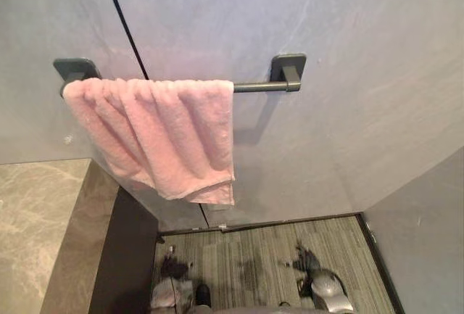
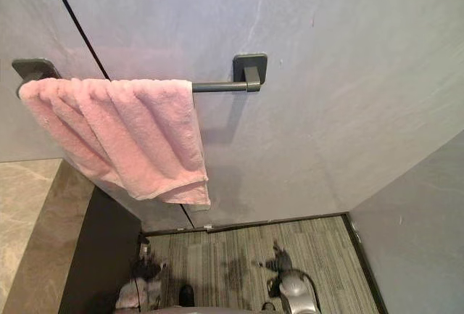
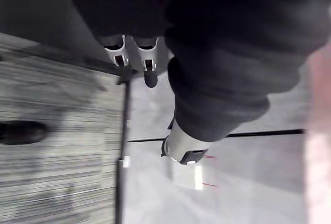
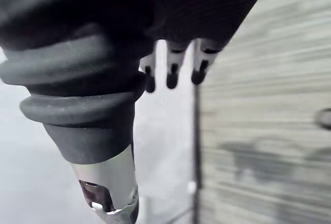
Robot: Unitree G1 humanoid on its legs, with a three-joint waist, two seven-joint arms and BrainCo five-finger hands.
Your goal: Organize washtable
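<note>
A pink towel [image 1: 156,134] hangs bunched over the left part of a dark wall rail [image 1: 261,86], its lower corner drooping towards the right. Both hands hang low over the floor, well below the towel and apart from it. My left hand [image 1: 174,265] shows its fingers [image 3: 135,58] straight and its thumb [image 3: 183,149] apart, holding nothing. My right hand [image 1: 306,259] is the same, with relaxed fingers [image 4: 173,74] and nothing between them and the thumb [image 4: 108,188].
A beige marble counter [image 1: 36,220] with a dark side panel [image 1: 127,256] stands at the lower left. Grey walls rise ahead and on the right. Striped grey floor [image 1: 246,256] lies below the rail.
</note>
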